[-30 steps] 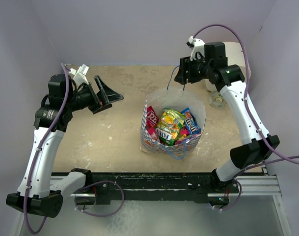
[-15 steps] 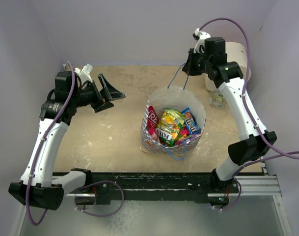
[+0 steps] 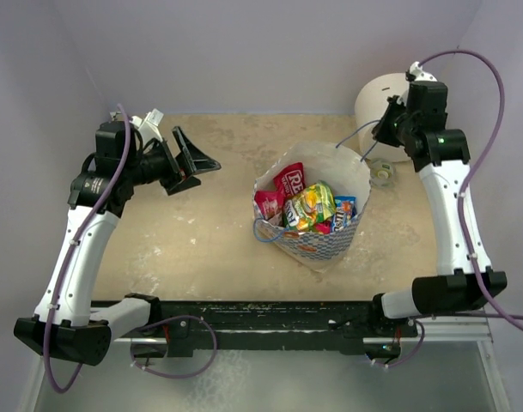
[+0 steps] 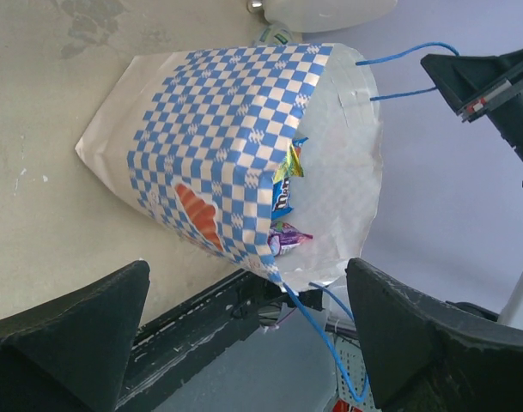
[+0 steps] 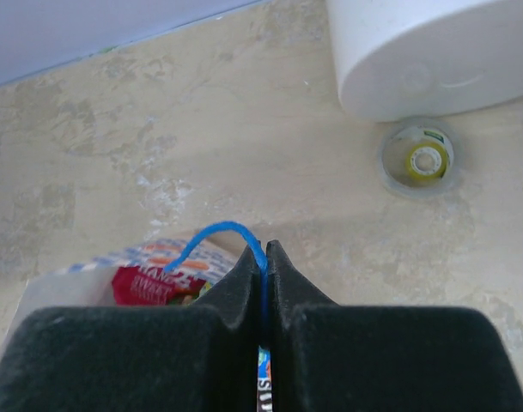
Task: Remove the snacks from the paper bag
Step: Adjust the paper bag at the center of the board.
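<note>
The paper bag point(image 3: 325, 245) stands mid-table, blue-and-white checked outside point(image 4: 235, 129), tipped with its mouth pulled toward the back right. The snacks point(image 3: 308, 206) fill it: red, yellow-green and blue packets, a few peeking from the mouth point(image 4: 282, 202) in the left wrist view. My right gripper point(image 5: 265, 249) is shut on the bag's far blue cord handle point(image 5: 211, 230), high at the back right point(image 3: 383, 129), with the cord taut. My left gripper point(image 3: 188, 163) hangs open left of the bag, nothing between its fingers point(image 4: 63, 335). The near handle point(image 3: 270, 230) droops loose.
A large white cylinder point(image 3: 381, 103) stands at the back right corner, close behind my right gripper. A small round roll with a yellow centre point(image 5: 420, 159) lies on the table just in front of it. The black rail point(image 3: 270, 313) runs along the near edge.
My right gripper shut on the far handle, then swung right and up, tipping the bag toward the back right. The left arm held nearly still, open.
</note>
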Action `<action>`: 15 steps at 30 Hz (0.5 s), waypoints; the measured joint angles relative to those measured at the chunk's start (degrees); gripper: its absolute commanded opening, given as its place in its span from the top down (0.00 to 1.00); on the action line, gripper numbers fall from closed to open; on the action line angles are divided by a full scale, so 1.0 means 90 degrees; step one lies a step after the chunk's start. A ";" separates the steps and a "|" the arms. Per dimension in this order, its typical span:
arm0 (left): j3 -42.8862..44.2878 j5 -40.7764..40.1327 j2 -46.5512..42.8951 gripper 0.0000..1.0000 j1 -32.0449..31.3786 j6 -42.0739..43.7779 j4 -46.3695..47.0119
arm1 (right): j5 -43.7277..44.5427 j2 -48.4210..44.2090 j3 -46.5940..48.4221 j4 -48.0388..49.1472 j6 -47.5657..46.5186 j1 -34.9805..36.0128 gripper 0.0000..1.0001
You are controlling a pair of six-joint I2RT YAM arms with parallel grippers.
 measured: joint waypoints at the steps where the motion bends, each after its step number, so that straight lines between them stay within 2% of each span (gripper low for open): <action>1: 0.0012 0.0029 0.0002 0.01 -0.0010 -0.0022 -0.0012 | 0.0017 -0.0175 -0.0097 -0.0058 -0.0002 -0.0005 0.99; 4: 0.0083 0.0121 0.0022 0.01 -0.0063 -0.0058 -0.0032 | -0.0061 -0.0578 -0.0284 -0.0226 -0.0022 -0.0002 0.98; 8: 0.0143 0.0165 0.0024 0.01 -0.0410 -0.0240 -0.0036 | -0.0835 -0.0988 -0.0355 -0.0425 -0.0041 0.0000 0.96; 11: 0.0143 0.0073 0.0024 0.01 -0.0903 -0.0362 -0.0155 | -0.1513 -0.1158 -0.0355 -0.0457 -0.0005 0.0002 0.93; 15: 0.0194 -0.0476 0.0007 0.01 -0.1965 -0.0551 -0.0571 | -0.2419 -0.1241 -0.0420 -0.0396 0.0117 0.0000 0.92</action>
